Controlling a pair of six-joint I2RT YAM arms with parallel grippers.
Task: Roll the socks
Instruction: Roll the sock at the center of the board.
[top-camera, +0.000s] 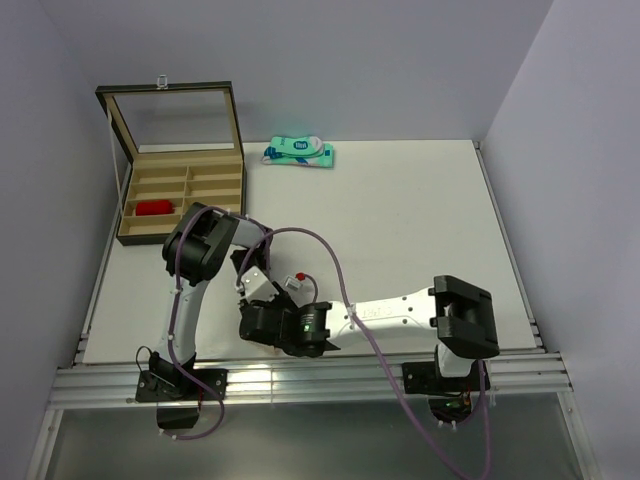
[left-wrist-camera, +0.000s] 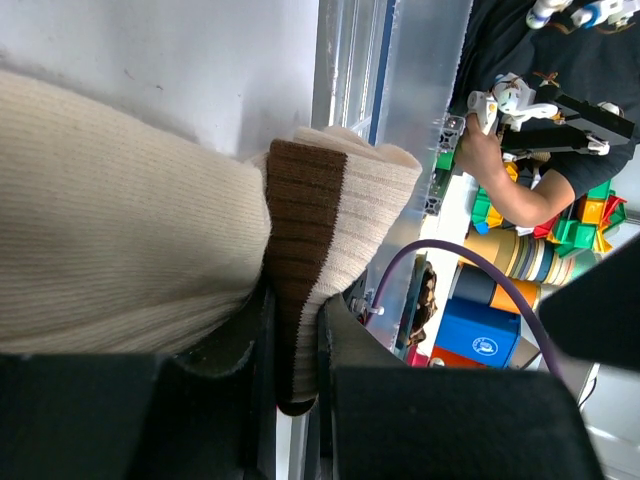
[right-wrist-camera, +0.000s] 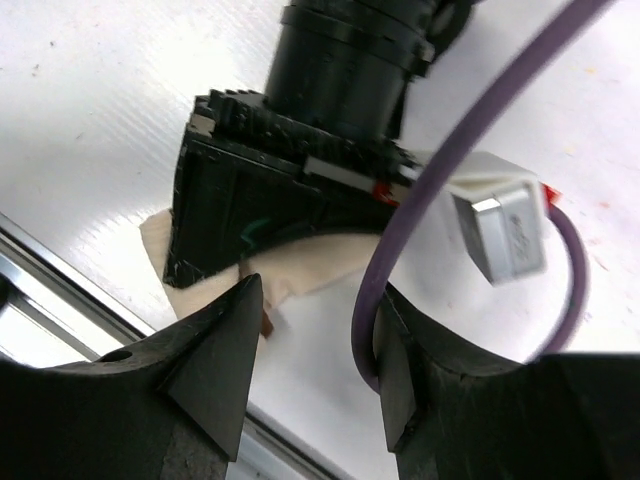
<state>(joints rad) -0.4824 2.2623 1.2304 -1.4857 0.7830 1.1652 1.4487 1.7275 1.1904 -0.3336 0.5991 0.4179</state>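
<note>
L gripper (left-wrist-camera: 295, 345) clamps the brown-banded cuff of the cream sock (left-wrist-camera: 120, 230) at the table (top-camera: 420, 220) near edge, apparently anchoring the roll, as R gripper (right-wrist-camera: 318, 305) hovers alongside, jaws apart; red sock (top-camera: 155, 208) sits in compartment box (top-camera: 150, 236).

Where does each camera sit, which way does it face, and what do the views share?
Top external: above and behind the bases, facing down on the table; the left arm and right arm show.
Left wrist: on the left arm, looking along the left gripper, shut on the cream sock.
Right wrist: on the right arm, facing down at the table's near edge; the open right gripper shows.
Shared: both wrist views show the cream sock.
</note>
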